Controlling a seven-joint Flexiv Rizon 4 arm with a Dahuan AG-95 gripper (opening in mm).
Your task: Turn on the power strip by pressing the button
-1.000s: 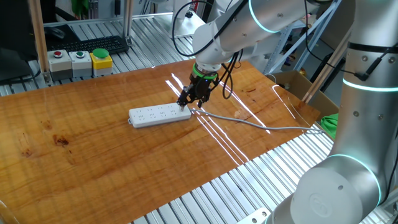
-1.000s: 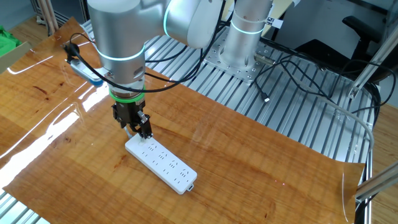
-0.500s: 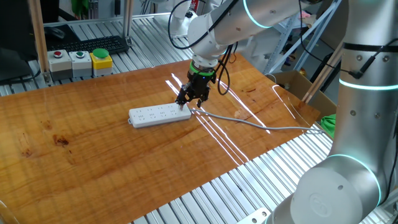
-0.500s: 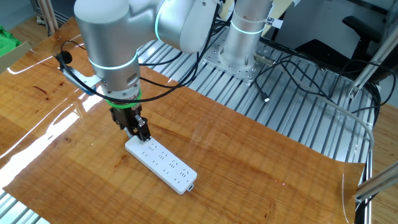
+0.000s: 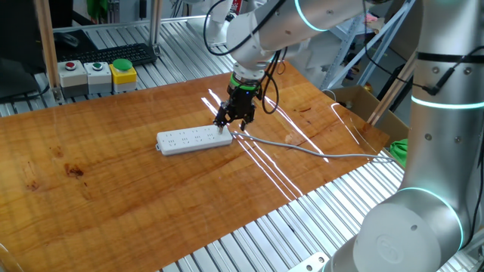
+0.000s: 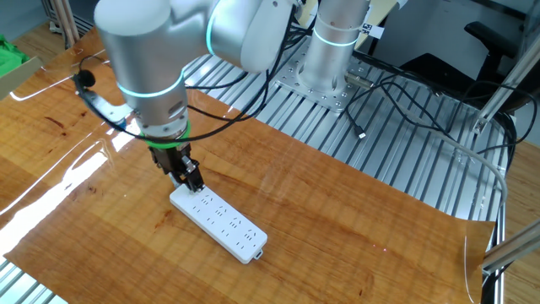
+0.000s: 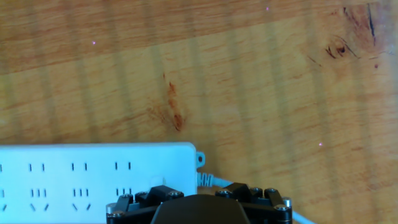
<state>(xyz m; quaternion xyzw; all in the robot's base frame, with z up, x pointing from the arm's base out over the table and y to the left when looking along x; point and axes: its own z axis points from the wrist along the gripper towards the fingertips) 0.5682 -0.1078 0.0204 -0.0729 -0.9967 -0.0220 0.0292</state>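
One white power strip (image 5: 194,140) lies flat on the wooden table (image 5: 113,204), its grey cable (image 5: 302,148) trailing off the end nearest the arm. In the hand view, the strip (image 7: 93,177) fills the lower left, with the cable end just beside the gripper body. The single gripper (image 5: 227,125) points down over that cable end, where the button (image 7: 157,182) sits, pale and barely distinguishable; the fingers are spread, but whether the fingertips touch it cannot be told. Farther back, at the table's far edge, three pushbutton boxes stand in a row: one red pushbutton (image 5: 70,66), one green pushbutton (image 5: 97,66), one larger yellow-based pushbutton (image 5: 122,65). A black keyboard (image 5: 121,53) lies behind them.
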